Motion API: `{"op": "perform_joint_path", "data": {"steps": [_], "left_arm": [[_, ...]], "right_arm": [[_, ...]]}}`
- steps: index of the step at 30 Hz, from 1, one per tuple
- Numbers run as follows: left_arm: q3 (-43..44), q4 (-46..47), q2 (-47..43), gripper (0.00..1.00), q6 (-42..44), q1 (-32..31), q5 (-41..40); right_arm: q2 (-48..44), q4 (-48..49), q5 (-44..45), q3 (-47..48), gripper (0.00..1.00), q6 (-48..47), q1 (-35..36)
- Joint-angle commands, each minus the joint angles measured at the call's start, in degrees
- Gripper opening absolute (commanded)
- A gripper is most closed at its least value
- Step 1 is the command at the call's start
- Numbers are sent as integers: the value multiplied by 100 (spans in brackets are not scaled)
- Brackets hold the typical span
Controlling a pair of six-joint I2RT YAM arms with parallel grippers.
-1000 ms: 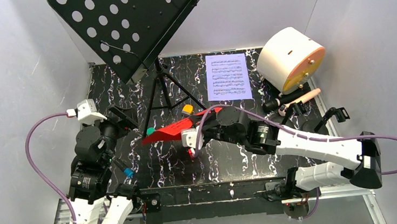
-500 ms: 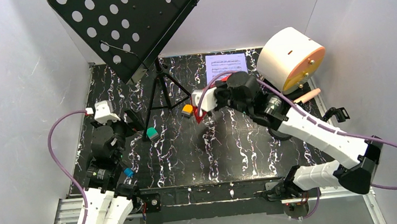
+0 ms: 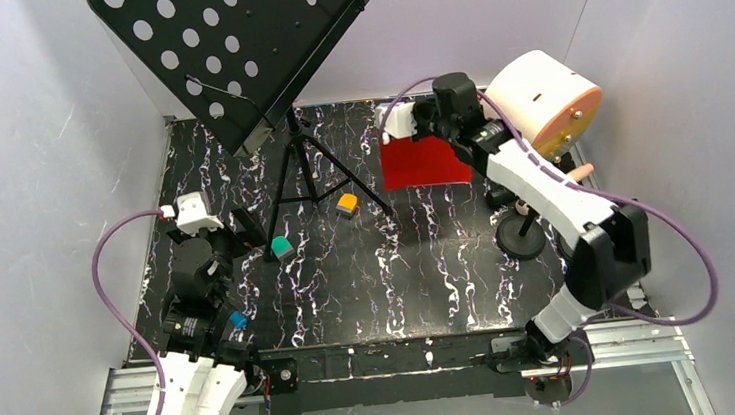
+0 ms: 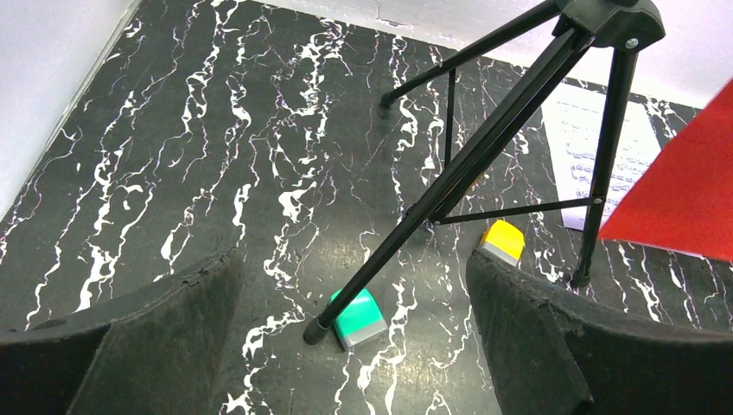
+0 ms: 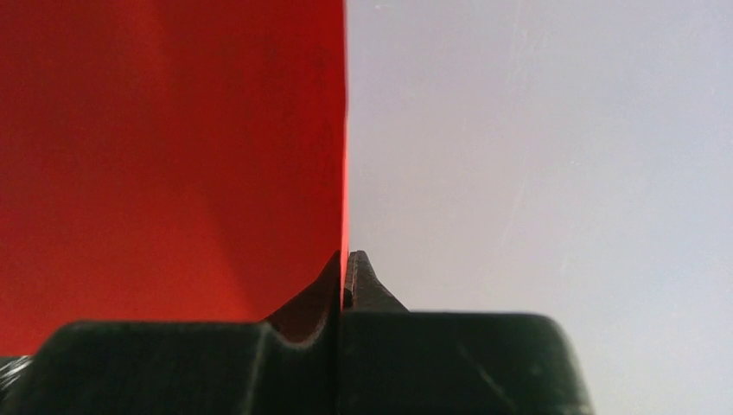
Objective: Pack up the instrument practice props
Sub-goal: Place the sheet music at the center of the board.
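Red sheet (image 3: 425, 162) swung rearward over the black marbled table (image 3: 429, 262).

no text is legible; the white music sheet (image 4: 581, 154) bears only blurred notation.

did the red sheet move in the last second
Yes. The red sheet went from mid-table toward the back and right, and now hangs over the white sheet.

Right arm (image 3: 542, 187) swings red music sheet (image 3: 425, 160) from middle of counter (image 3: 399, 265) to back, over white music sheet (image 4: 588, 147); left arm (image 3: 194, 283) stays at left.
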Motion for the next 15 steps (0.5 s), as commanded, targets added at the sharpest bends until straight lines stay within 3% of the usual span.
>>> {"op": "perform_joint_path", "data": {"steps": [1, 8, 15], "left_arm": [[47, 10, -52, 98, 49, -39, -221], [46, -13, -87, 98, 39, -38, -293], [54, -29, -124, 98, 20, -42, -280]], "right_arm": [[713, 1010, -344, 857, 1, -562, -313], [1348, 2027, -154, 1370, 1, -1386, -483], [1145, 2436, -101, 398, 1, -1471, -482]]}}
